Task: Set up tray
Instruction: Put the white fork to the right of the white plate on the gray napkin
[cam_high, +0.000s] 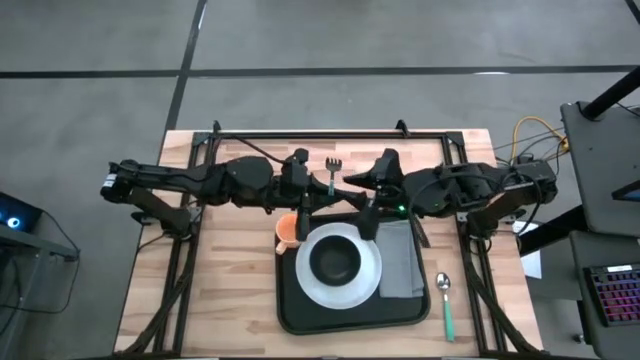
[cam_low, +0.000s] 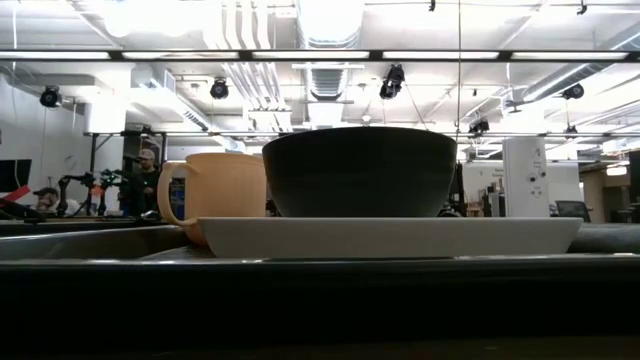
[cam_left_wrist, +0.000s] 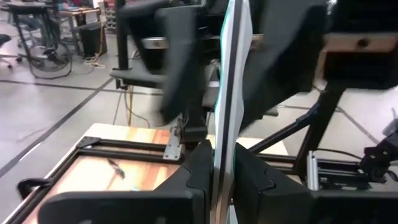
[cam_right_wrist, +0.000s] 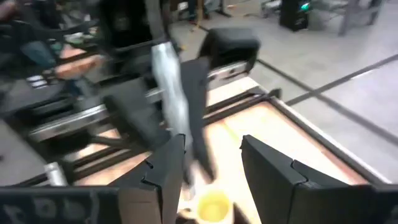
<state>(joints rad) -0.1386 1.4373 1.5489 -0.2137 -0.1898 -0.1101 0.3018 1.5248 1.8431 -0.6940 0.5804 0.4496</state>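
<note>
The black tray (cam_high: 300, 318) lies at the table's near middle. On it stand a white plate (cam_high: 372, 272) with a black bowl (cam_high: 336, 260), a peach cup (cam_high: 287, 232) and a grey folded cloth (cam_high: 401, 262). In the low view the cup (cam_low: 215, 195), bowl (cam_low: 360, 170) and plate (cam_low: 390, 236) rise behind the tray's rim (cam_low: 320, 285). My left gripper (cam_high: 316, 190) (cam_left_wrist: 219, 182) is shut on a green-handled fork (cam_high: 333, 170) above the table, beyond the tray's far edge. My right gripper (cam_high: 364, 206) (cam_right_wrist: 211, 168) is open beside it. My left gripper pinches the fork's handle (cam_left_wrist: 225, 146) between its two fingers. The fork shows face-on from above, running forward out of the fingers. It is lifted clear of the table, tines (cam_high: 333, 162) toward the far edge.
A green-handled spoon (cam_high: 446, 303) lies on the wood just right of the tray. The two arms almost meet over the table's far middle. A black frame (cam_high: 320, 134) runs along the far edge and down both sides. Bare wood shows left of the tray.
</note>
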